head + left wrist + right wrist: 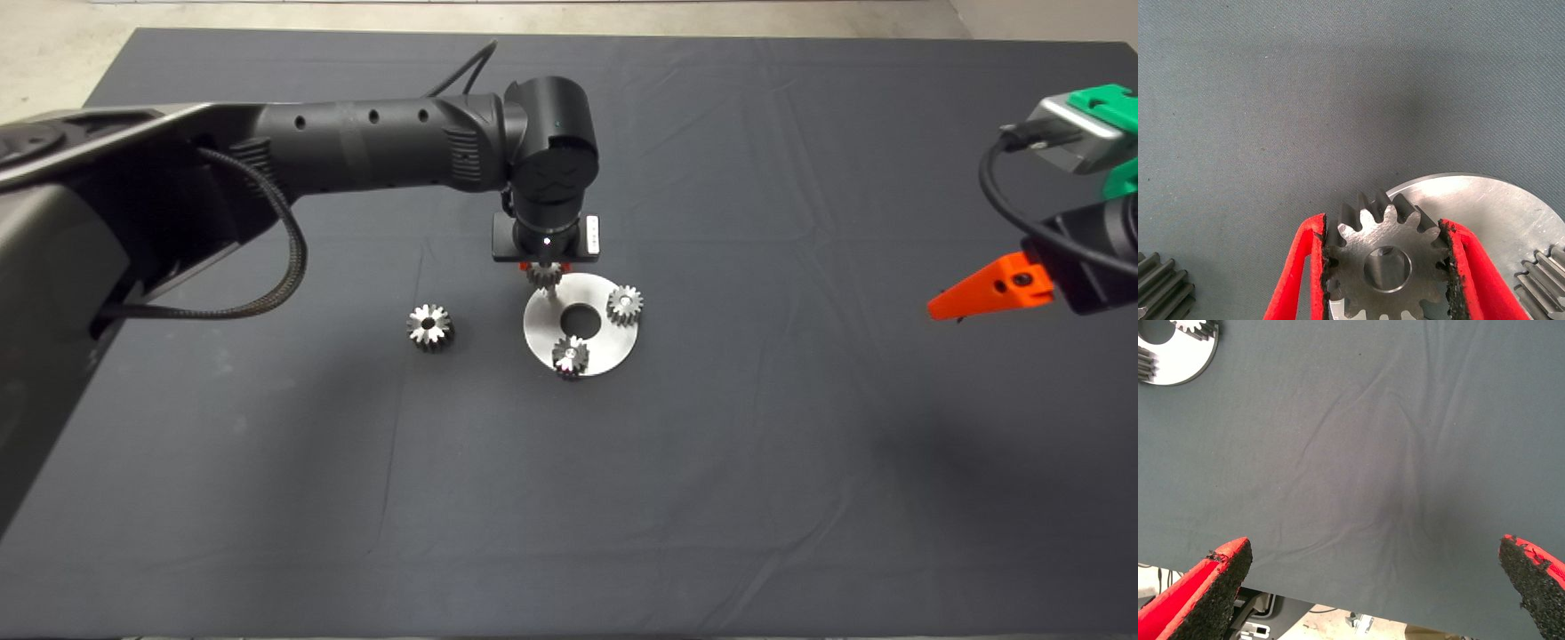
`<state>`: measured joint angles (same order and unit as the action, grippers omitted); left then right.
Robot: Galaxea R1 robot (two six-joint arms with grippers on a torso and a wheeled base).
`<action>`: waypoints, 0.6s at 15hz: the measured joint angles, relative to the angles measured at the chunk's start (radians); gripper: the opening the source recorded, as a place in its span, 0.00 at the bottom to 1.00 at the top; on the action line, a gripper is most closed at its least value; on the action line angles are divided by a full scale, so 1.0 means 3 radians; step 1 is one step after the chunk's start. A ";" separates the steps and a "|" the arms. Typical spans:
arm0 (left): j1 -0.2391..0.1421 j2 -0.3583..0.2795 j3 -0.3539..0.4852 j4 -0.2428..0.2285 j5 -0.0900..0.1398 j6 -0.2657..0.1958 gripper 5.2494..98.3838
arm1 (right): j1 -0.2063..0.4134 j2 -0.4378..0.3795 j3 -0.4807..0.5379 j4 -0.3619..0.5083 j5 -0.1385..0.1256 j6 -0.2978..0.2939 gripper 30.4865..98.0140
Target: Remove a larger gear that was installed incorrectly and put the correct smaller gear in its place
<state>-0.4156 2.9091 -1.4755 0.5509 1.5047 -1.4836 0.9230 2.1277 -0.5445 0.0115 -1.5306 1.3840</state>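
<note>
My left gripper [544,269] is shut on the smaller gear [544,277] and holds it over the far left part of the round steel plate [594,354]. In the left wrist view the red fingers [1295,273] clamp this fine-toothed gear [1405,235] on both sides, over the plate's rim [1485,207]. The larger gear [430,326], with coarse teeth and a dark bore, stands on the mat to the left of the plate, free of both grippers. My right gripper [978,293] hangs open and empty at the right edge, far from the plate.
Two other small gears [625,305] [570,356] sit on the plate around its centre hole [581,316]. The dark mat [756,444] spreads around them. The right wrist view shows the plate [1178,363] far off and floor beyond the mat's edge.
</note>
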 measured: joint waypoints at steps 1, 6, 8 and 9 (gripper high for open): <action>0.0000 0.0001 0.0000 0.0003 0.0002 0.0000 0.26 | 0.0000 -0.0001 -0.0003 0.0000 0.0000 -0.0004 1.00; 0.0023 0.0000 0.0084 0.0074 0.0049 -0.0099 0.25 | 0.0000 -0.0028 -0.0047 0.0000 -0.0001 -0.0023 1.00; 0.0029 0.0001 0.0118 0.0078 0.0055 -0.0167 0.25 | 0.0000 -0.0027 -0.0087 0.0000 0.0001 -0.0037 1.00; 0.0029 0.0001 0.0132 0.0077 0.0058 -0.0190 0.25 | 0.0000 -0.0027 -0.0101 0.0000 0.0000 -0.0042 1.00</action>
<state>-0.4069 2.9096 -1.4360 0.5738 1.5221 -1.5406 0.9230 2.1196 -0.5747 0.0115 -1.5306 1.3715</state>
